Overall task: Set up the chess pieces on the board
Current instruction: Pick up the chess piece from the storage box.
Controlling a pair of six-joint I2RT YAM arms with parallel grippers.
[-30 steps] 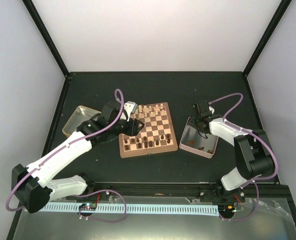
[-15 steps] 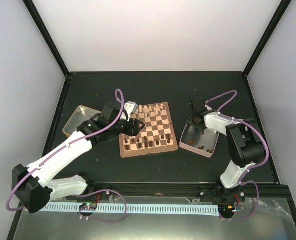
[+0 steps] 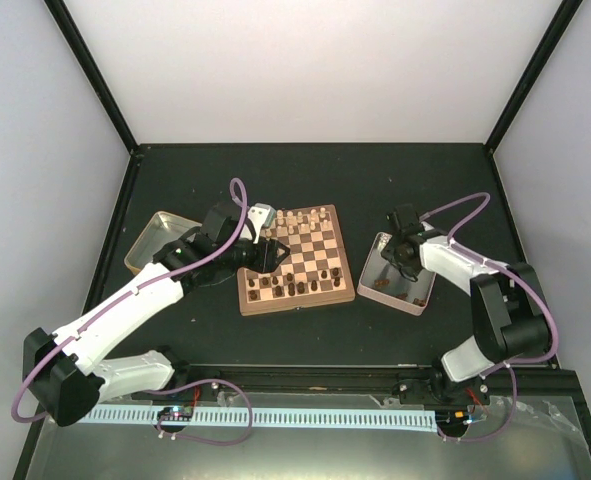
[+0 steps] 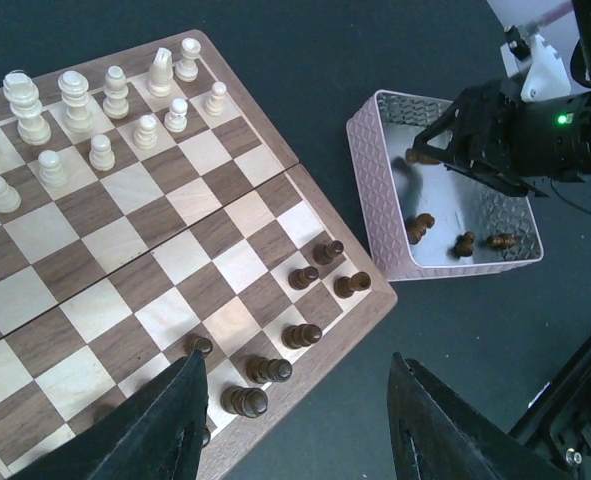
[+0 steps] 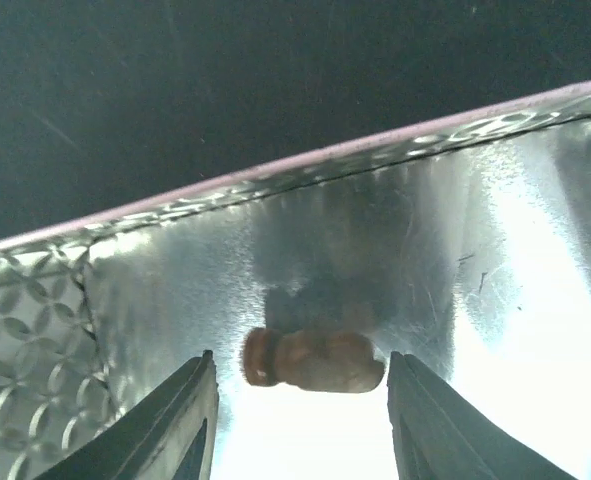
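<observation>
- The board (image 3: 295,303) sits mid-table (image 3: 375,180), ahead of both arms.
- A far set (image 3: 300,218) of pieces stands along the board's far edge, and a near set (image 3: 300,285) along its near edge.
- A tin (image 3: 150,240) lies left of the board, apart from it.
- A tray (image 4: 375,190) lies just right of the board.
- Loose pieces (image 4: 465,243) lie in the tray.
- The left gripper (image 3: 278,250) hangs over the board's left side.
- The right gripper (image 5: 297,365) is inside the tray's far corner, its jaws on either side of a lying piece (image 5: 320,360).

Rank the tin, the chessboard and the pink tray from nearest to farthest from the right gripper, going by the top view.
1. Pink tray, directly under the right gripper.
2. Chessboard, to its left, mid-table.
3. Tin, far left, past the board.
</observation>
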